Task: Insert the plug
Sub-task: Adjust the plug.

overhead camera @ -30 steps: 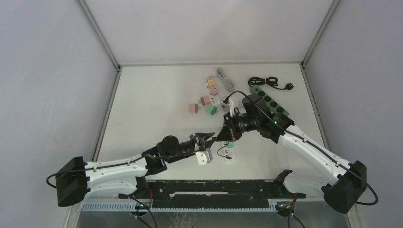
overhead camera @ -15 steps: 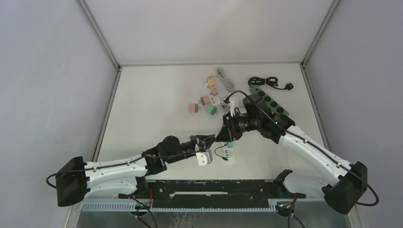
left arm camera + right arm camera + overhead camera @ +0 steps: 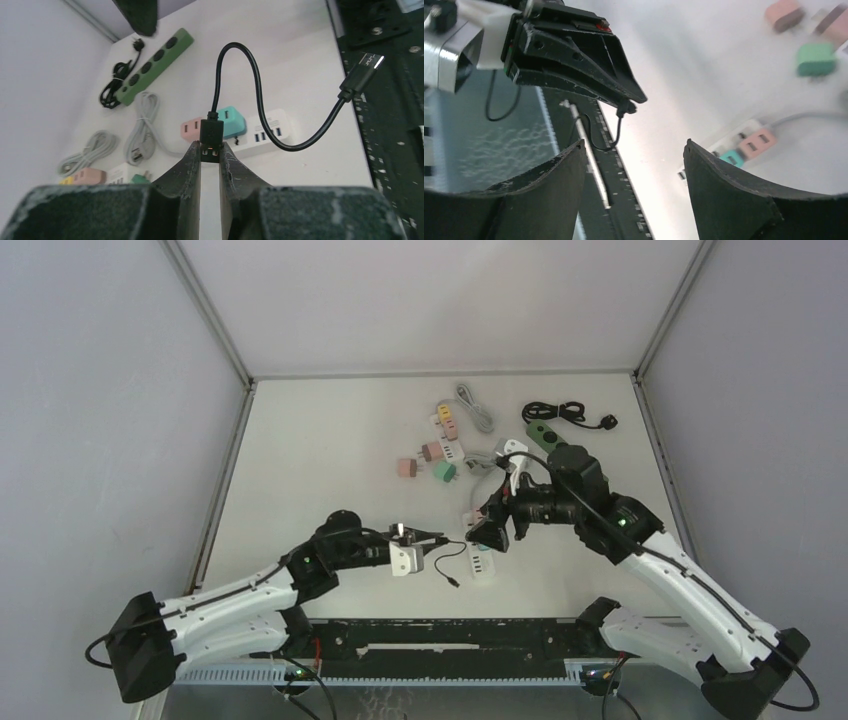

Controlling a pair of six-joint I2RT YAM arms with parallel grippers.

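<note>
My left gripper (image 3: 210,146) is shut on the black USB plug (image 3: 211,131) of a short black cable (image 3: 235,50). The cable loops up and right to its free connector (image 3: 366,65). In the top view the left gripper (image 3: 432,538) holds the plug just left of the white power strip (image 3: 482,562), and the cable (image 3: 447,562) droops toward the near edge. The strip (image 3: 265,131) carries a pink and a teal adapter. My right gripper (image 3: 495,530) hovers open above the strip's far end. In the right wrist view its jaws (image 3: 635,141) stand wide with nothing between them, facing the left gripper (image 3: 574,55).
A green power strip (image 3: 540,432) and coiled black cord (image 3: 560,412) lie at the back right. A grey cable (image 3: 475,405) and several pink and green adapters (image 3: 430,465) sit behind the white strip. A black rail (image 3: 450,635) runs along the near edge.
The right gripper has opened, let go of the cable and drawn back to the right. The left gripper has moved left with the plug, and the cable now hangs from it alone.
</note>
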